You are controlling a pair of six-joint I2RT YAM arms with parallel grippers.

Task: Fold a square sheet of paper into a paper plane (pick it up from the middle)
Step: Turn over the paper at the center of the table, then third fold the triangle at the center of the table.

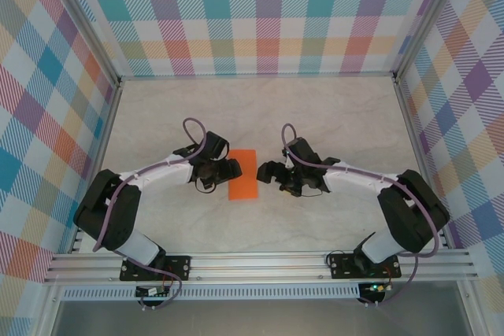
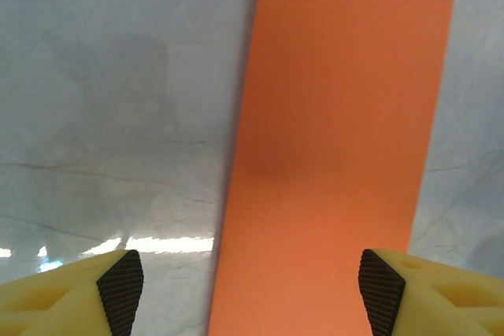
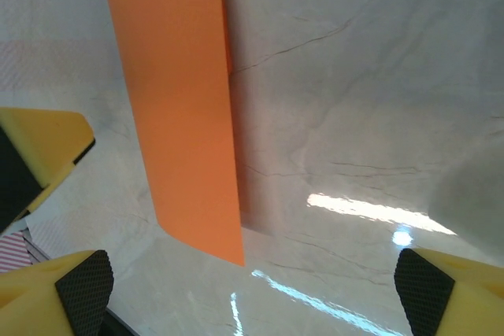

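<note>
While the bright orange sheet of thin matte paper [image 1: 243, 175] lies flat on the pale marble-patterned surface [image 1: 331, 116], midway between the two arms, it is seen as a narrow rectangle rather than a square, so one fold is judged to be made. The left end effector [image 2: 252, 293] is held released, its dark pads spread to either side of the sheet's near end, low over the paper; whether the pads touch it cannot be told. The right end effector [image 3: 253, 293] is also released and grasps nothing, and the sheet's long edge is seen just beside it, to one side of its fingers. Trouble is expected mainly from the paper's thinness: if the left pads are closed across the width, the sheet may be buckled or creased in the wrong place; if it is pushed instead of pinched, it may be slid along the smooth surface and skewed. The folded layers may also be sprung apart, since nothing is pressing on them. One sheet, two arms and two end effectors are counted.
</note>
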